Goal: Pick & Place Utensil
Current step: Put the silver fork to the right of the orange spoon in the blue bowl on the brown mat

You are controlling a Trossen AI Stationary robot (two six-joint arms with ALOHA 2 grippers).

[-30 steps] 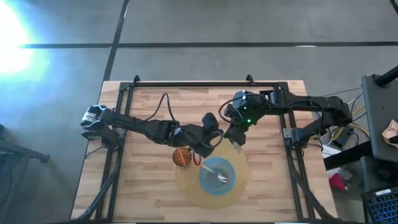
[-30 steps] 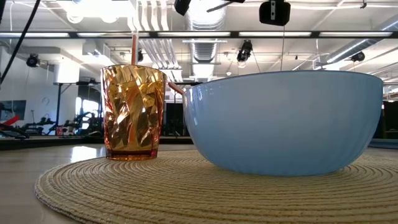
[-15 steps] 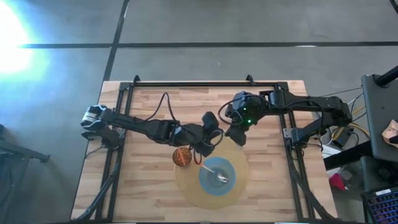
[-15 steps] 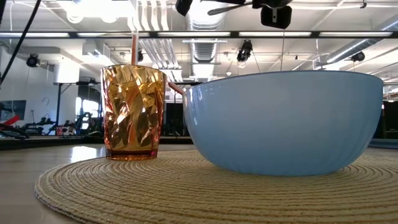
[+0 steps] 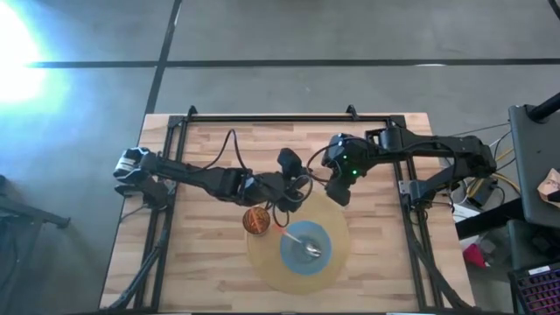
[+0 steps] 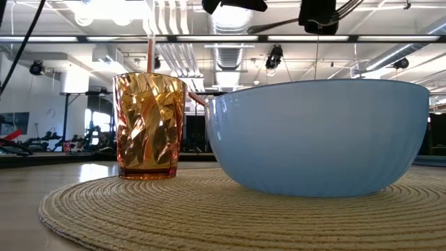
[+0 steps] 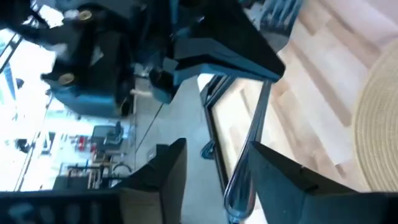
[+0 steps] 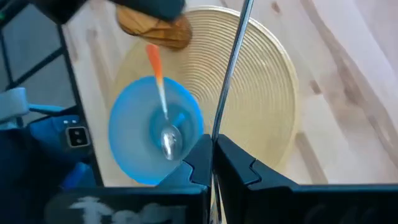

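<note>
Handover of a metal utensil above the table. The right gripper has its fingers pressed together, pinching one end of the thin metal handle; the rod runs forward from its fingertips, over the round woven mat. The left gripper stands just beside the right one, fingers spread, the rounded end of the same utensil lying in the gap between them; whether either finger touches it cannot be told. Below and ahead of the right gripper sits a blue bowl on the mat, holding a spoon with an orange handle. An amber cup stands on the mat just beside the bowl, below the left gripper.
</note>
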